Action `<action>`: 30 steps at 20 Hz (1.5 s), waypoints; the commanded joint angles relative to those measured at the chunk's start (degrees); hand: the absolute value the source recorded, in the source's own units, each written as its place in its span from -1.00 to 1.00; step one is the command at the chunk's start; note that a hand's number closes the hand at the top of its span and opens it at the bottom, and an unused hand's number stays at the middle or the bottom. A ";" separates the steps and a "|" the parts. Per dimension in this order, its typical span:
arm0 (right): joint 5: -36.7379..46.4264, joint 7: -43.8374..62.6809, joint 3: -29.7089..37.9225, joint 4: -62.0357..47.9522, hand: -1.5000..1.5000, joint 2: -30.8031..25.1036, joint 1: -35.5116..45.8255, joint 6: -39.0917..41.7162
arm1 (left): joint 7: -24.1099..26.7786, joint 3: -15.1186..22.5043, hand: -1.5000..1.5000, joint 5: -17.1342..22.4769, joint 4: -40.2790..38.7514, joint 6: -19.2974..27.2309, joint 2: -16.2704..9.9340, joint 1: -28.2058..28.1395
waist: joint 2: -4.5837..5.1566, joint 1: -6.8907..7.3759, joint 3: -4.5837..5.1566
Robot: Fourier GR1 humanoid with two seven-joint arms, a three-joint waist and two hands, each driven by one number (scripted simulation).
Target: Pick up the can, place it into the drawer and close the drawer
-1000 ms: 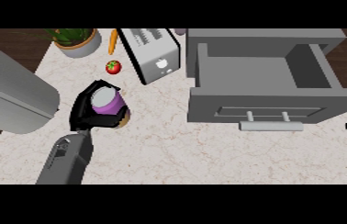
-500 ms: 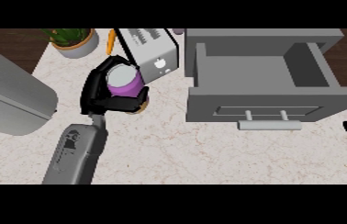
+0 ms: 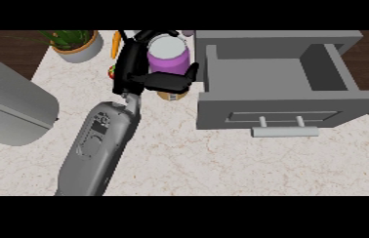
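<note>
Purple can (image 3: 169, 56) is clamped in the left robot hand (image 3: 148, 78); it should be kept upright and carried over the drawer (image 3: 270, 76) wall before being lowered

I had a pale, marbled counter (image 3: 216, 164) under the camera, with a strip of dark wood (image 3: 22, 42) showing past its far left edge. At the far left corner stood a potted plant (image 3: 74, 43). Just right of it I could make out an orange carrot (image 3: 115, 43), and nearer me a small red and green fruit (image 3: 112, 72), both partly covered. A grey drawer unit (image 3: 277, 78) sat on the right half, its drawer pulled open toward me, handle (image 3: 284, 130) at the front. A large rounded grey object (image 3: 22, 108) overlapped the counter's left edge; I couldn't tell what it was.
</note>
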State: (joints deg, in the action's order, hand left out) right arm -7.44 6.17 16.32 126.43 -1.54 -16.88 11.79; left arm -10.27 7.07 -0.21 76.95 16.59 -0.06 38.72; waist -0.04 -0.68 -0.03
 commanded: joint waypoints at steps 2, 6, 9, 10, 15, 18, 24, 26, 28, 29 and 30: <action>-2.54 1.47 2.08 1.57 -1.00 -0.74 -0.99 1.02 | -4.31 2.13 1.00 -1.03 -2.82 4.19 0.06 9.83 | 0.01 -0.17 0.01; -1.16 -0.86 1.61 -1.78 -1.00 -0.66 0.92 1.31 | -7.58 0.19 1.00 0.26 -9.95 6.25 0.06 21.33 | 0.14 -0.43 -0.01; -0.28 0.02 1.88 -1.40 -1.00 -0.38 0.85 0.22 | -7.14 5.55 1.00 2.92 -12.19 10.93 0.06 22.55 | 0.16 -0.54 0.01; -0.84 0.00 1.89 -0.81 -1.00 -0.50 0.04 1.16 | -7.04 8.23 1.00 4.10 -11.52 12.88 0.06 21.05 | 0.10 -0.48 0.01; 0.85 -0.32 0.14 0.12 -1.00 0.88 0.39 0.51 | -9.06 5.17 1.00 6.57 -22.67 13.69 0.06 34.28 | 0.27 -1.16 -0.02; 1.43 -0.64 -0.18 -1.22 -1.00 0.35 0.92 0.97 | -5.41 7.07 1.00 9.19 -28.06 14.55 0.06 36.92 | 0.38 -1.42 -0.02; 2.09 -0.49 -1.48 -2.15 -1.00 0.38 1.72 0.68 | -1.48 8.34 1.00 13.28 -38.05 16.09 0.06 43.07 | 0.58 -2.08 -0.06; 0.47 -0.88 0.80 -3.30 -1.00 -1.37 2.70 1.40 | -1.67 10.83 1.00 15.70 -39.66 18.01 0.06 44.19 | 0.62 -2.61 -0.08; 4.70 -1.59 -4.03 -3.49 -1.00 1.45 3.62 -1.03 | 1.58 10.19 1.00 17.10 -43.49 16.25 0.06 45.45 | 1.02 -3.14 -0.09; 3.41 0.18 -4.30 -1.96 -1.00 1.47 4.26 -1.99 | 1.21 11.81 1.00 18.57 -42.39 16.91 0.06 44.43 | 0.72 -2.62 -0.06; 3.57 -0.01 -3.55 0.96 -1.00 1.49 -0.38 -0.77 | -1.27 9.72 1.00 15.90 -43.75 14.66 0.06 47.16 | 0.39 -1.83 -0.03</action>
State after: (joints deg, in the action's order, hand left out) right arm -4.84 5.59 14.08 124.72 -0.84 -14.83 11.51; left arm -11.34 16.94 15.20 37.07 32.51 0.00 82.61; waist 0.59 -2.97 -0.09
